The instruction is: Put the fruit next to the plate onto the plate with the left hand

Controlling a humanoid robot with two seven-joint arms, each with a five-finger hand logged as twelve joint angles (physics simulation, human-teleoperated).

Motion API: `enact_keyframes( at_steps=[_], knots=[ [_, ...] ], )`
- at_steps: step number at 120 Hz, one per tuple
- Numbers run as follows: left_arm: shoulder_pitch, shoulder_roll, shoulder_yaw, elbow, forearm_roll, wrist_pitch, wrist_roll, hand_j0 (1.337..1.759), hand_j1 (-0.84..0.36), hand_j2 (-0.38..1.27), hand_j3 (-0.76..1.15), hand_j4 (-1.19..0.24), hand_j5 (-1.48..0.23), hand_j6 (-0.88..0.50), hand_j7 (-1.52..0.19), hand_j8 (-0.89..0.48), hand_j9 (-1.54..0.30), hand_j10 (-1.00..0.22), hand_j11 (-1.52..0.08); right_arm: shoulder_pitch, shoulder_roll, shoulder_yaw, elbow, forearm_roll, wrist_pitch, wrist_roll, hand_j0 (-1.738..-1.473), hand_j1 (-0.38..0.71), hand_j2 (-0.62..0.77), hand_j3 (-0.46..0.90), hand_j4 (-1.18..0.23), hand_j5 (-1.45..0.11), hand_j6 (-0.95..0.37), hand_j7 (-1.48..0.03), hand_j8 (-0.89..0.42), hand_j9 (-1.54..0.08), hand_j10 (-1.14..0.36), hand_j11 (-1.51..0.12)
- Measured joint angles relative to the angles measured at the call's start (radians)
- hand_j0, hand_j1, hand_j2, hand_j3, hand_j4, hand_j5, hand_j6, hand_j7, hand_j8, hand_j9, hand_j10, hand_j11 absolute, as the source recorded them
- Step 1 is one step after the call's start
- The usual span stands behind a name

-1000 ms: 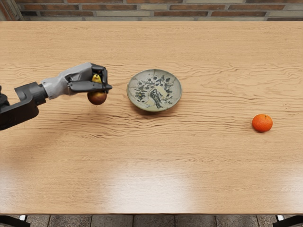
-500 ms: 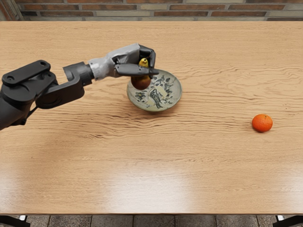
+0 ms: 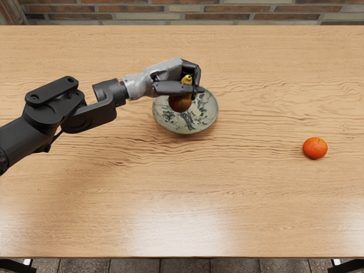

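While fingers (image 3: 172,87) of left hand (image 3: 177,78) clasp rounded fruit (image 3: 181,103) (yellow-brown), it hangs over patterned plate (image 3: 207,117).

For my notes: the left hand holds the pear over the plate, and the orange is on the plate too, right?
No. The head view shows the orange on the table, well right of the plate. The left hand does hold the pear over the plate.

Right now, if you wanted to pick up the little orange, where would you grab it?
Grab the orange around its middle, probably coming down from above. It is a ball with no handle, sitting apart from everything else on the table, so opposite sides are free to squeeze.
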Motion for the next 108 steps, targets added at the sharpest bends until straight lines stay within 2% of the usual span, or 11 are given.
enact_keyframes(
  at_steps=[16, 51, 65, 67, 69, 97, 108],
  knots=[
    [0.000, 0.000, -0.001, 0.003, 0.000, 0.013, 0.000, 1.647, -0.61, 0.13, 0.00, -0.84, -1.17, -0.84, -1.17, -0.84, -1.18, -0.81, -1.19, 0.000, 0.000, 0.000, 0.000, 0.000, 0.000, 0.000, -1.658, -0.31, -0.01, 0.00, -0.03, -0.04, -0.03, -0.04, -0.03, -0.04, -0.03, -0.04],
    [0.002, -0.024, -0.003, 0.007, 0.000, 0.137, 0.000, 1.653, -0.59, 0.14, 0.00, -0.81, -1.11, -0.81, -1.11, -0.81, -1.12, -0.80, -1.12, 0.000, 0.000, 0.000, 0.000, 0.000, 0.000, 0.000, -1.658, -0.31, -0.01, 0.00, -0.03, -0.04, -0.03, -0.04, -0.03, -0.04, -0.03, -0.04],
    [0.008, -0.041, -0.007, 0.004, -0.007, 0.209, 0.001, 1.655, -0.51, 0.13, 0.00, -0.73, -0.98, -0.73, -0.98, -0.73, -0.98, -0.72, -0.99, 0.000, 0.000, 0.000, 0.000, 0.000, 0.000, 0.000, -1.658, -0.31, -0.01, 0.00, -0.03, -0.04, -0.03, -0.04, -0.03, -0.04, -0.03, -0.04],
    [0.008, -0.041, -0.007, 0.004, -0.007, 0.217, 0.001, 1.655, -0.49, 0.13, 0.00, -0.77, -0.96, -0.72, -0.96, -0.72, -0.97, -0.71, -0.97, 0.000, 0.000, 0.000, 0.000, 0.000, 0.000, 0.000, -1.658, -0.31, -0.01, 0.00, -0.03, -0.04, -0.03, -0.04, -0.03, -0.04, -0.03, -0.04],
    [0.008, -0.041, -0.008, 0.004, -0.008, 0.224, 0.001, 1.656, -0.48, 0.13, 0.00, -0.76, -0.94, -0.70, -0.95, -0.70, -0.95, -0.70, -0.95, 0.000, 0.000, 0.000, 0.000, 0.000, 0.000, 0.000, -1.658, -0.31, -0.01, 0.00, -0.03, -0.04, -0.03, -0.04, -0.03, -0.04, -0.03, -0.04],
    [0.009, -0.049, -0.018, 0.003, -0.042, 0.335, 0.002, 1.657, -0.22, 0.10, 0.00, -0.50, -0.63, -0.48, -0.63, -0.48, -0.63, -0.48, -0.63, 0.000, 0.000, 0.000, 0.000, 0.000, 0.000, 0.000, -1.658, -0.31, -0.01, 0.00, -0.03, -0.04, -0.03, -0.04, -0.03, -0.04, -0.03, -0.04],
    [0.014, -0.048, -0.019, 0.000, -0.095, 0.346, 0.002, 1.658, -0.04, 0.07, 0.00, -0.34, -0.43, -0.33, -0.43, -0.33, -0.43, -0.33, -0.43, 0.000, 0.000, 0.000, 0.000, 0.000, 0.000, 0.000, -1.658, -0.31, -0.01, 0.00, -0.03, -0.04, -0.03, -0.04, -0.03, -0.04, -0.03, -0.04]
  ],
)
